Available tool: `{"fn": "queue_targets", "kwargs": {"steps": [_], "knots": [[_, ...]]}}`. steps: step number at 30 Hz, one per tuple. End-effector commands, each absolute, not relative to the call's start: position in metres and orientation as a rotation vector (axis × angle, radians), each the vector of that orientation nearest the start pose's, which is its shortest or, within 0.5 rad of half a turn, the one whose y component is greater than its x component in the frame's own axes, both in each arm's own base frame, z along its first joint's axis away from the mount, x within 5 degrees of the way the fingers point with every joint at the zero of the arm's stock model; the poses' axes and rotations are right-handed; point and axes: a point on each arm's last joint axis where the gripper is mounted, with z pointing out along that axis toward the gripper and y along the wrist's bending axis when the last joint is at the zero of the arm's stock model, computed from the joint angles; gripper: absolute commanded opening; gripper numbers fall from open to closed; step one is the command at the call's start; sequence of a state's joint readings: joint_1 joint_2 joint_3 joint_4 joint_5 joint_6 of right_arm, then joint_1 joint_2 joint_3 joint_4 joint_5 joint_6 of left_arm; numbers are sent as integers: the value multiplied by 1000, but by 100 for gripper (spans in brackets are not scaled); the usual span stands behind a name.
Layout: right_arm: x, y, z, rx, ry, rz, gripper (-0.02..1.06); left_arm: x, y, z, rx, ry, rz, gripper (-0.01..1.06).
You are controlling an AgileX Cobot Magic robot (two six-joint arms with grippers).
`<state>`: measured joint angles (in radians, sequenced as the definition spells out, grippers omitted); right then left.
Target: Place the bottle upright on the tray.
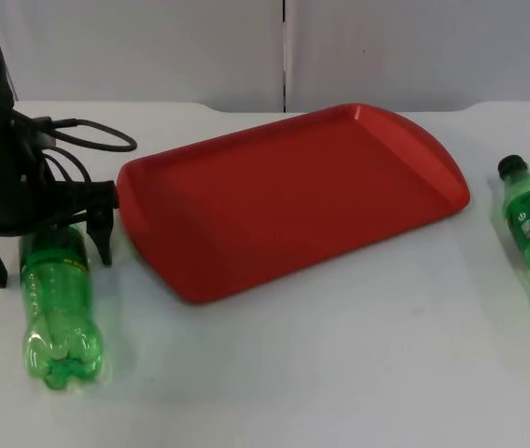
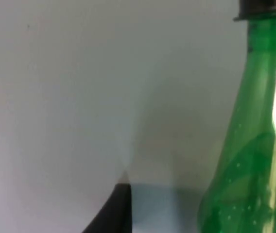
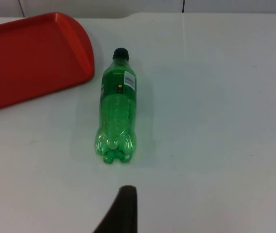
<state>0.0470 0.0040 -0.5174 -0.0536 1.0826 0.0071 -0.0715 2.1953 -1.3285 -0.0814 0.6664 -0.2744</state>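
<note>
Left pincer (image 1: 48,245): low at the desk's left edge, fingers spread wide astride the neck end of a lying green bottle (image 1: 57,303); nothing clamped yet, as far as I can tell.
Left bottle: on its side, base toward the desk's front edge, just beside the tray's left end; the left wrist view has its shoulder and black cap (image 2: 264,8) close in.
Right pincer: held back above the desk's right side, waiting; only one fingertip (image 3: 123,208) seen, opening cannot be told.
Second bottle (image 3: 117,107): lying near the desk's right edge, cap toward the partition, close to the tray's right end.
Red tray (image 1: 293,201): mid-desk, bare.
Step, judged: closing on the left bottle.
Do it well: centre fingers on the neck/shoulder, squeeze firmly, lift before tipping upright, set base flat inside rim.
</note>
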Motion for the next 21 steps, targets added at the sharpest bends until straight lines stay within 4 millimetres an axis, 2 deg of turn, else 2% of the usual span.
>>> {"fn": "queue_targets", "kwargs": {"steps": [1, 9, 11, 13, 14, 15, 18, 21], "knots": [[-7, -4, 280, -28, 2045, -24, 88, 401, -36, 76, -400, 2999, -129, 105], [-7, -4, 280, -28, 2045, -24, 88, 400, -39, 73, -411, 3015, -143, 102], [-7, -4, 280, -28, 2045, -24, 88, 399, -39, 73, -412, 3030, -140, 86], [-7, -4, 280, -28, 2045, -24, 88, 397, -39, 73, -413, 3048, -137, 62], [-7, -4, 280, -28, 2045, -24, 88, 397, -39, 73, -413, 3048, -137, 62], [-7, -4, 280, -28, 2045, -24, 88, 396, -39, 73, -414, 3059, -136, 50], [-7, -4, 280, -28, 2045, -24, 88, 395, -39, 72, -392, 3070, -128, -1], [-7, -4, 280, -28, 2045, -24, 88, 396, -39, 72, -366, 3068, -123, 0]]}}
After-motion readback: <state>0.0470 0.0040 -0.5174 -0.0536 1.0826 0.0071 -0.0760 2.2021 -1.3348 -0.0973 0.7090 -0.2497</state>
